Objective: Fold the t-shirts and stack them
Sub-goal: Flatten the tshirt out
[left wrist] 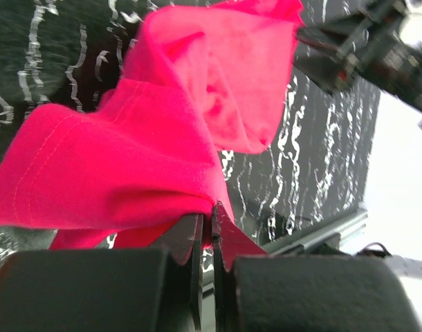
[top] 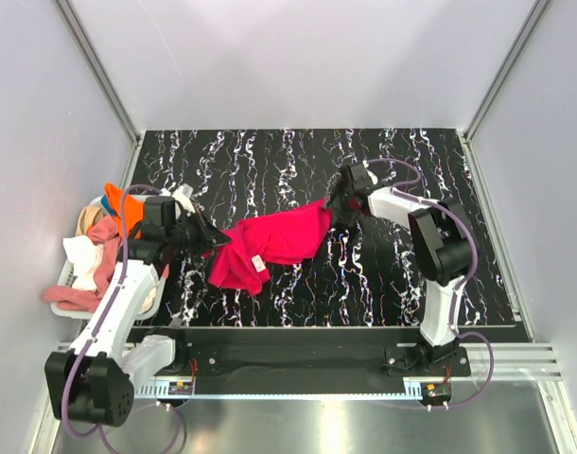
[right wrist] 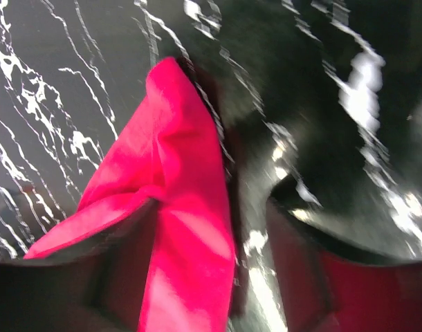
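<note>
A bright pinkish-red t-shirt (top: 270, 241) lies partly on the black marbled table between my two grippers. My left gripper (top: 213, 241) is shut on its left edge; the left wrist view shows the cloth (left wrist: 162, 138) pinched between the closed fingertips of that gripper (left wrist: 212, 214). My right gripper (top: 334, 210) is at the shirt's upper right corner. In the right wrist view the red cloth (right wrist: 183, 207) lies between the parted fingers of the right gripper (right wrist: 211, 263), against one finger, with a gap to the other finger (right wrist: 301, 277).
A white basket (top: 147, 307) at the left table edge holds more t-shirts (top: 95, 251) in orange, pink, white and beige. The black marbled table (top: 383, 161) is walled in by pale panels. A metal rail (top: 364, 345) runs along the near edge.
</note>
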Controlling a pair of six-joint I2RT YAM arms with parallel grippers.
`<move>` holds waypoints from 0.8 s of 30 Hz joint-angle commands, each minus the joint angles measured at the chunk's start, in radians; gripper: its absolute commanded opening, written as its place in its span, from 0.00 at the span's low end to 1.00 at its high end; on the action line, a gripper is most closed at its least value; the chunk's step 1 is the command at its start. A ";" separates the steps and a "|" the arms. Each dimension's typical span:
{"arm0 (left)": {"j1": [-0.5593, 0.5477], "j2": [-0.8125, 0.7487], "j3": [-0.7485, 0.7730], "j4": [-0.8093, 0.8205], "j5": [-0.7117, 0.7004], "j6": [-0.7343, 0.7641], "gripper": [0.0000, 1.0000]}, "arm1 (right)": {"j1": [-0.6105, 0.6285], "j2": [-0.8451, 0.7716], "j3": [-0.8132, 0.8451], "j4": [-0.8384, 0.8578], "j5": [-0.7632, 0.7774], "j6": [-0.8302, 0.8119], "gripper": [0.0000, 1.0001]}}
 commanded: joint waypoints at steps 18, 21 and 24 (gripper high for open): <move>0.007 0.328 0.509 -0.077 -0.053 0.059 0.50 | -0.339 -0.462 0.023 -0.082 -0.222 -0.246 0.00; 0.003 0.219 0.302 -0.077 -0.114 0.066 0.60 | -0.339 -0.591 -0.179 -0.105 -0.205 -0.214 0.00; -0.010 0.156 0.167 -0.069 -0.133 0.066 0.64 | -0.339 -0.685 -0.354 -0.102 -0.219 -0.160 0.00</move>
